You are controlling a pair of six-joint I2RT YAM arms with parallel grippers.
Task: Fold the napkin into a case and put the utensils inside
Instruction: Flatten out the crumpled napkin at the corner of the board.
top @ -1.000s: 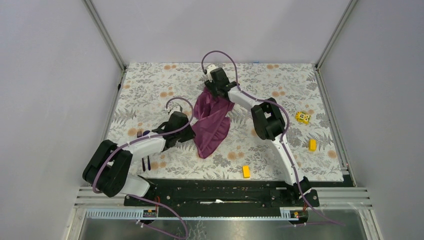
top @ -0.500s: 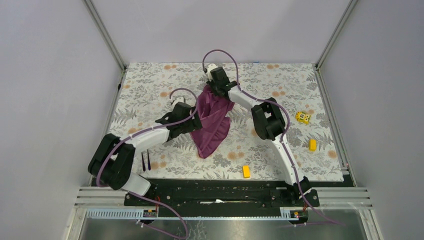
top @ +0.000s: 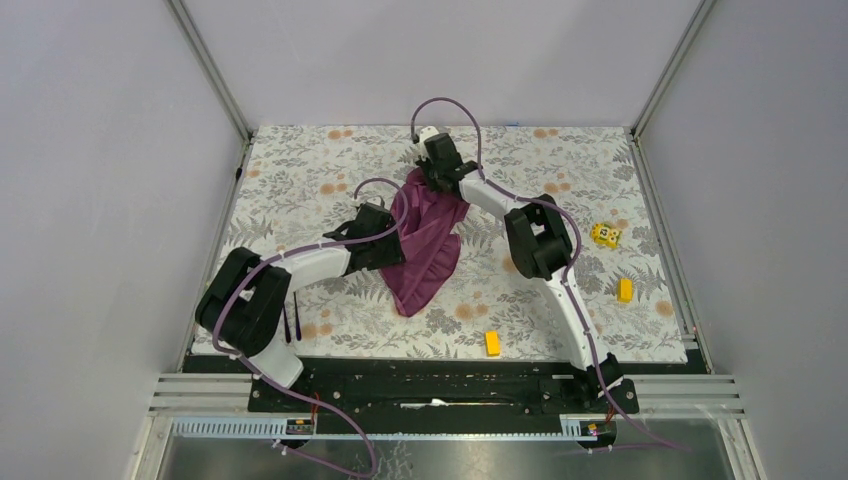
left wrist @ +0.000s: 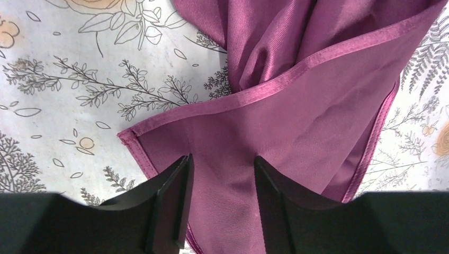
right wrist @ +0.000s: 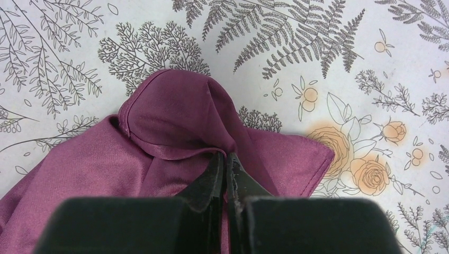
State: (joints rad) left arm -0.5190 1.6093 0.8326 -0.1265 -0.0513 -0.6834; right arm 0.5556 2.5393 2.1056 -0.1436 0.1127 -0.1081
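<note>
The plum-purple napkin (top: 428,250) lies crumpled in the middle of the floral mat, its far end raised. My right gripper (top: 433,180) is shut on that raised fold; in the right wrist view its fingertips (right wrist: 226,157) pinch the napkin (right wrist: 159,127). My left gripper (top: 396,243) is at the napkin's left edge. In the left wrist view it (left wrist: 222,166) is open, its fingers (left wrist: 177,182) over the cloth to the right of a hemmed corner of the napkin (left wrist: 296,121). The utensils (top: 297,325), thin dark sticks, lie near the left arm's base, partly hidden by it.
Yellow blocks lie to the right: one (top: 492,343) near the front edge, one (top: 625,290) further right, and a patterned one (top: 604,235) beyond it. Metal frame posts and grey walls enclose the mat (top: 300,170).
My left arm has shifted slightly forward and right at the napkin's left corner. The right gripper has stayed at the napkin's far end.
</note>
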